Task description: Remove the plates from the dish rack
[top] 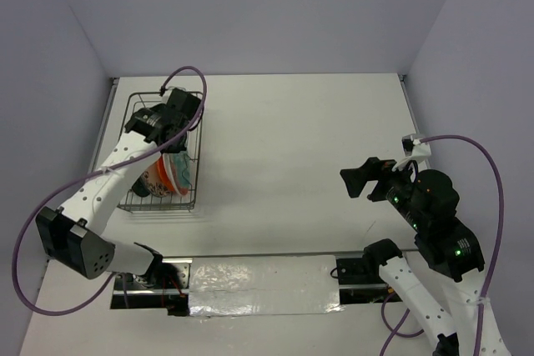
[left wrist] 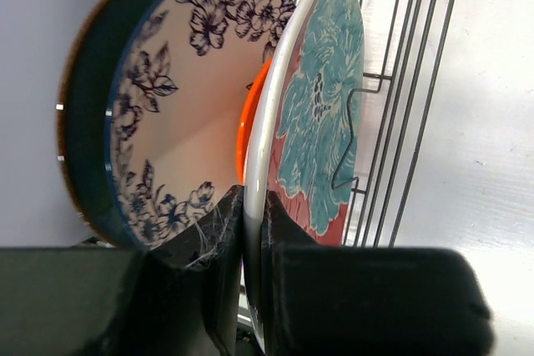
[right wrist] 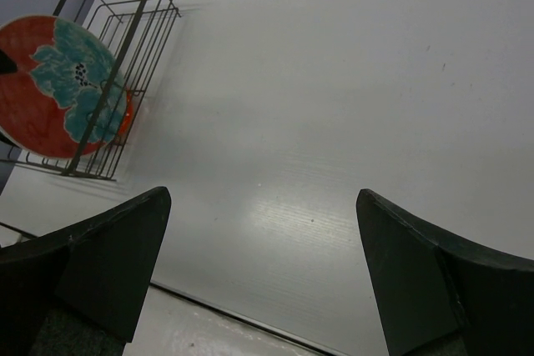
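The dish rack [top: 198, 174] stands at the table's left side with plates upright in it. My left gripper [left wrist: 254, 216] reaches into the rack [left wrist: 417, 81] and is shut on the white rim of the red plate with teal flowers [left wrist: 321, 122], which stands upright against the wires. Behind it stand a small orange plate [left wrist: 248, 127], a white plate with dark blue flowers [left wrist: 179, 114] and a dark teal plate [left wrist: 83, 139]. My right gripper [right wrist: 263, 196] hangs open over bare table, far right of the rack [right wrist: 125, 56], with the red plate [right wrist: 58, 89] in its view.
White table [top: 284, 147] stretches between the rack and the right arm. Walls close in on the left, back and right. A shiny foil strip [top: 259, 283] runs along the near edge between the arm bases.
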Robot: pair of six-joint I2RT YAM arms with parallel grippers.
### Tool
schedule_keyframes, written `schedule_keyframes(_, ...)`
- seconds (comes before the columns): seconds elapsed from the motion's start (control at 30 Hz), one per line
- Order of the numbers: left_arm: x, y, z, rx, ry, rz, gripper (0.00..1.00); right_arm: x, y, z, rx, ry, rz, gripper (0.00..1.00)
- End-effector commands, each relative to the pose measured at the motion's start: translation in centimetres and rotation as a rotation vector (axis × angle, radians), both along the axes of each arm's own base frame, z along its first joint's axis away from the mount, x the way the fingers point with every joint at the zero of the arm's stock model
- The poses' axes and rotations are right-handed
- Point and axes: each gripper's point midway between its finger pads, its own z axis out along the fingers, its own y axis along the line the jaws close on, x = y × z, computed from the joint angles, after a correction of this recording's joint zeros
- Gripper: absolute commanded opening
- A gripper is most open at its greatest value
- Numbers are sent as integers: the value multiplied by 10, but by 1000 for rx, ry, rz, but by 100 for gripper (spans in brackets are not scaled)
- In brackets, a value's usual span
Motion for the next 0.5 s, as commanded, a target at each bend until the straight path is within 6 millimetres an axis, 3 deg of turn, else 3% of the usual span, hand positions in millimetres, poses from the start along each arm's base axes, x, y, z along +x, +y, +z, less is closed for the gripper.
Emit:
schedule_keyframes(0.0, 16, 5, 50, 29, -144, 15, 0, 6, 2, 14, 33, -52, -9, 100)
schedule_keyframes(0.2, 12, 13, 74, 66, -159, 23, 0, 7, 4, 13, 41, -49, -2, 100)
schedule_keyframes(0.47, 7, 20, 124, 54, -259, 44, 0, 11, 8, 16, 51, -50, 12, 100)
